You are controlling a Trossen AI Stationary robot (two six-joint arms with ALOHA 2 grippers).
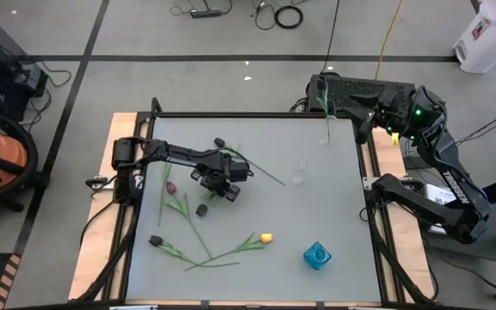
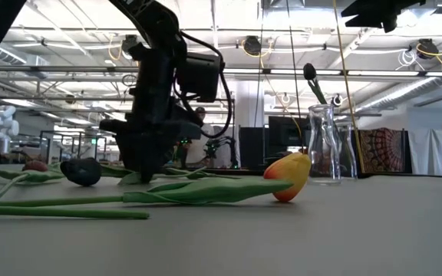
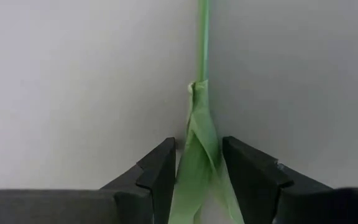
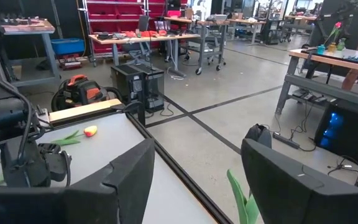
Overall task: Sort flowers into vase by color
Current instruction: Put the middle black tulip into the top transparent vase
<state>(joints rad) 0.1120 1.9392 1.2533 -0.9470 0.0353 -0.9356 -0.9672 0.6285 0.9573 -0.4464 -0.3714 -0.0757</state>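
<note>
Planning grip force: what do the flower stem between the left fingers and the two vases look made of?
Flower stem: looks like smooth plastic, with matte, fabric-like creased leaves.
Clear vase: likely glass; transparent, with bright glints.
Blue vase: glossy translucent blue, glass or plastic; cannot tell.

Left end effector [image 3: 197, 177] low, fingers apart
</note>
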